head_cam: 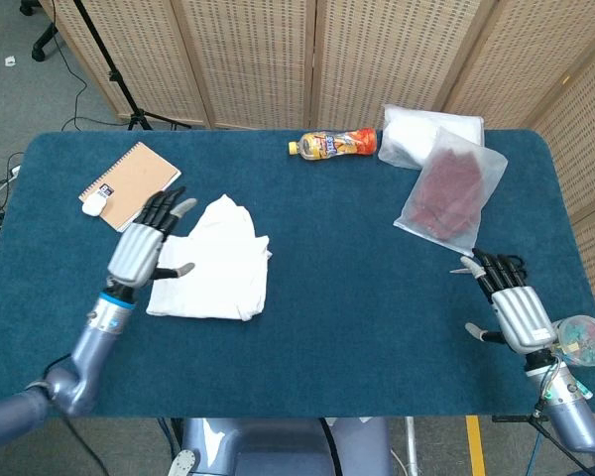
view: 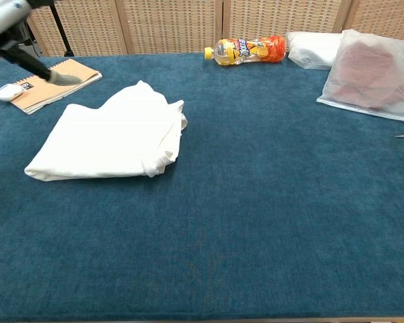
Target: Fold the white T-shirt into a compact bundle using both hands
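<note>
The white T-shirt lies folded in a flat bundle on the left half of the blue table; the chest view shows the T-shirt whole and untouched. My left hand hovers at the shirt's left edge, raised off it, fingers spread and holding nothing. In the chest view only part of the left hand shows at the top left corner. My right hand rests open near the table's right front edge, far from the shirt.
A tan notebook with a small white case on it lies at the back left. An orange bottle lies on its side at the back. A white bag and a clear bag of red cloth sit back right. Scissors lie by my right hand.
</note>
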Robot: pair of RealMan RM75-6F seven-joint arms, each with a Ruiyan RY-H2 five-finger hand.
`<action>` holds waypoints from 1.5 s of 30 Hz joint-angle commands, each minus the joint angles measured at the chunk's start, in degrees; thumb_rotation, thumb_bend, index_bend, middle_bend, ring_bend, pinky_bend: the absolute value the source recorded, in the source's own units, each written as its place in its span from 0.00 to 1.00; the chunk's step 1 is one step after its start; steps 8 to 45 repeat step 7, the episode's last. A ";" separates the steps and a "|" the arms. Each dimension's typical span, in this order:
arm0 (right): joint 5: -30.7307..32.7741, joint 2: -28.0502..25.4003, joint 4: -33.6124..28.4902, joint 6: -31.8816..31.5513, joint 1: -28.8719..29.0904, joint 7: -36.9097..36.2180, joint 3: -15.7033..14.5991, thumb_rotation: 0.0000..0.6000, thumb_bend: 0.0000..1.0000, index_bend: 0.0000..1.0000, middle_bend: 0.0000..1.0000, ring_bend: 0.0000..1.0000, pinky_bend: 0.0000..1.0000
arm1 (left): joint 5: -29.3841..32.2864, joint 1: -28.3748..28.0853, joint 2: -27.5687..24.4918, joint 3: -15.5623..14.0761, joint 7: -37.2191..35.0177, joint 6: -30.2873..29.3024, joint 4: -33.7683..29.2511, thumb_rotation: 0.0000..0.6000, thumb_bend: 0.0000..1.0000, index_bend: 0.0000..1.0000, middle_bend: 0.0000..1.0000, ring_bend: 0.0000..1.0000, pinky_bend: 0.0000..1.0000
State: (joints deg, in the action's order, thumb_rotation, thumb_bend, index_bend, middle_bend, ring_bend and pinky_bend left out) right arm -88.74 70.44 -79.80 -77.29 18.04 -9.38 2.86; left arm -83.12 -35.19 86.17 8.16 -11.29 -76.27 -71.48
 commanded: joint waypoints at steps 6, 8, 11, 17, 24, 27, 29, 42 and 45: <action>5.79 2.21 -2.12 -2.43 -2.11 11.36 3.05 1.00 0.00 0.00 0.00 0.00 0.00 | 12.24 16.44 -17.00 -5.96 7.66 -0.92 -15.72 1.00 0.00 0.00 0.00 0.00 0.00; 6.15 2.28 -2.39 -2.30 -2.18 11.86 3.15 1.00 0.00 0.00 0.00 0.00 0.00 | 12.43 17.15 -17.46 -6.17 7.78 -1.25 -16.16 1.00 0.00 0.00 0.00 0.00 0.00; 6.15 2.28 -2.39 -2.30 -2.18 11.86 3.15 1.00 0.00 0.00 0.00 0.00 0.00 | 12.43 17.15 -17.46 -6.17 7.78 -1.25 -16.16 1.00 0.00 0.00 0.00 0.00 0.00; 6.15 2.28 -2.39 -2.30 -2.18 11.86 3.15 1.00 0.00 0.00 0.00 0.00 0.00 | 12.43 17.15 -17.46 -6.17 7.78 -1.25 -16.16 1.00 0.00 0.00 0.00 0.00 0.00; 6.15 2.28 -2.39 -2.30 -2.18 11.86 3.15 1.00 0.00 0.00 0.00 0.00 0.00 | 12.43 17.15 -17.46 -6.17 7.78 -1.25 -16.16 1.00 0.00 0.00 0.00 0.00 0.00; 6.15 2.28 -2.39 -2.30 -2.18 11.86 3.15 1.00 0.00 0.00 0.00 0.00 0.00 | 12.43 17.15 -17.46 -6.17 7.78 -1.25 -16.16 1.00 0.00 0.00 0.00 0.00 0.00; 6.15 2.28 -2.39 -2.30 -2.18 11.86 3.15 1.00 0.00 0.00 0.00 0.00 0.00 | 12.43 17.15 -17.46 -6.17 7.78 -1.25 -16.16 1.00 0.00 0.00 0.00 0.00 0.00; 6.15 2.28 -2.39 -2.30 -2.18 11.86 3.15 1.00 0.00 0.00 0.00 0.00 0.00 | 12.43 17.15 -17.46 -6.17 7.78 -1.25 -16.16 1.00 0.00 0.00 0.00 0.00 0.00; 6.15 2.28 -2.39 -2.30 -2.18 11.86 3.15 1.00 0.00 0.00 0.00 0.00 0.00 | 12.43 17.15 -17.46 -6.17 7.78 -1.25 -16.16 1.00 0.00 0.00 0.00 0.00 0.00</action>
